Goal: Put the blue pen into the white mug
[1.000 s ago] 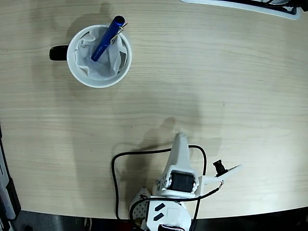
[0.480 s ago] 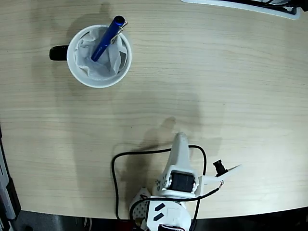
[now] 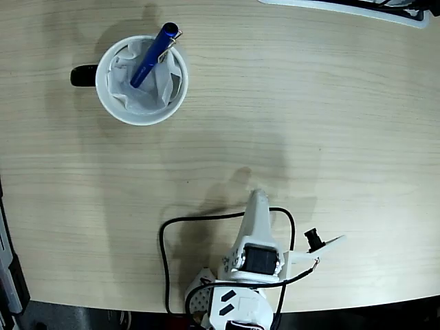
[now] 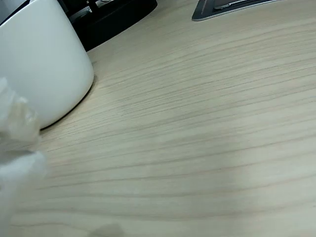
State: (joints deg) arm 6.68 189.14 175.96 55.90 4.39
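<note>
The blue pen stands tilted inside the white mug at the upper left of the fixed view. Its silver clip end sticks out past the far rim, and its lower end rests in the crumpled white tissue. The mug's black handle points left. My gripper is far from both, pulled back near the table's bottom edge. Its fingers look closed together with nothing in them. In the wrist view the mug's wall fills the upper left, and a blurred white finger shows at the left edge. The pen is hidden there.
A black cable loops beside the arm's base. A flat grey object lies at the top right edge, seen again in the wrist view as a grey slab beside a dark object. Bare wooden tabletop separates the gripper from the mug.
</note>
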